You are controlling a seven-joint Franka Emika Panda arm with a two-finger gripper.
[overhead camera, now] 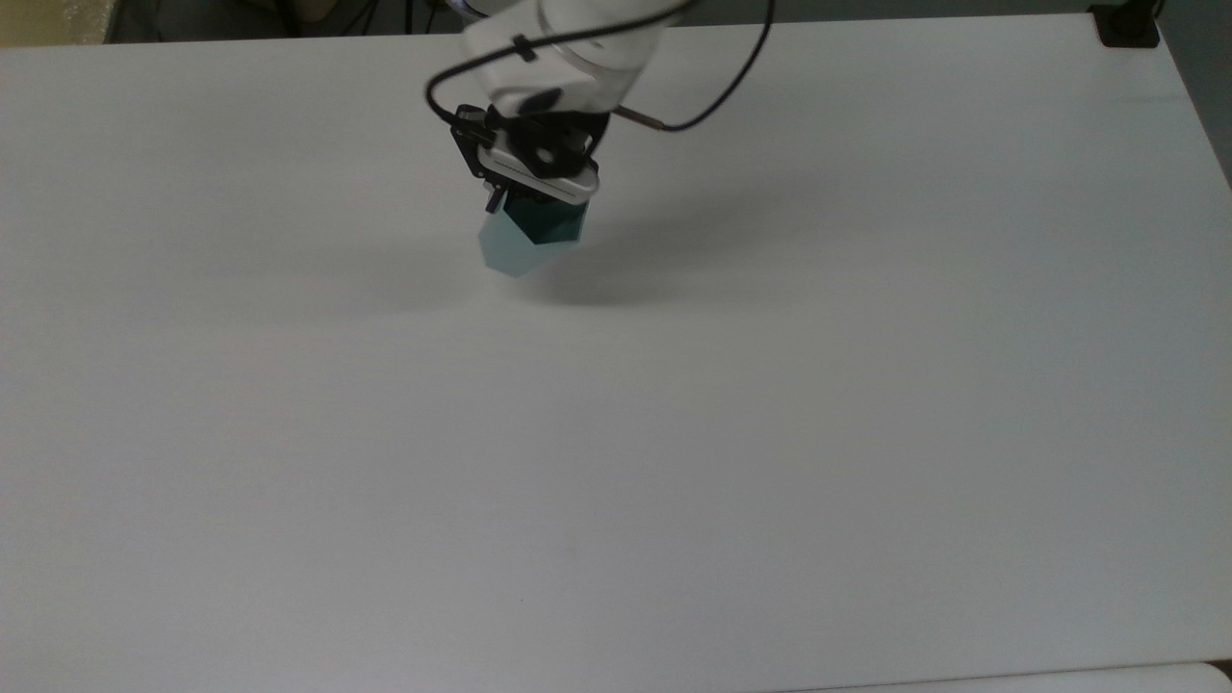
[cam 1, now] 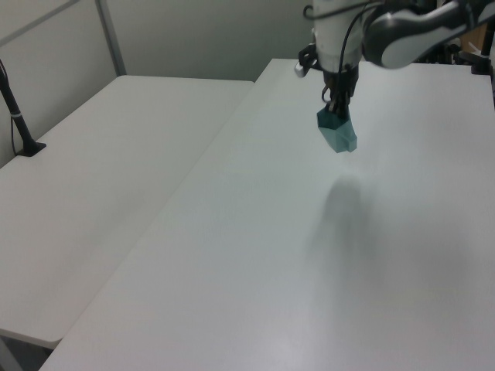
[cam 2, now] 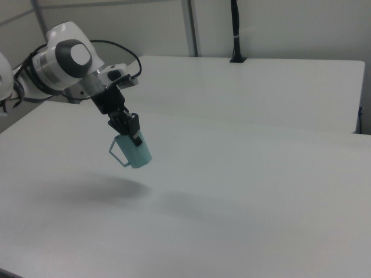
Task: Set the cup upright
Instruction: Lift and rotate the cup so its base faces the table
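A plain white table (overhead camera: 770, 433) spreads under the arm, with a second white table (cam 2: 278, 81) behind it in the right view. The gripper (cam 2: 131, 134) is clamped on the rim of the cup (cam 2: 134, 153) and holds it in the air above the table, clear of the surface. The cup hangs mouth-up and slightly tilted, its thin angular handle (cam 2: 117, 154) jutting toward the right view's left, its shadow (cam 1: 346, 202) falling on the table below.

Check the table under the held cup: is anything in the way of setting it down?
Nothing visible is. The cup hangs in the gripper above bare white table.
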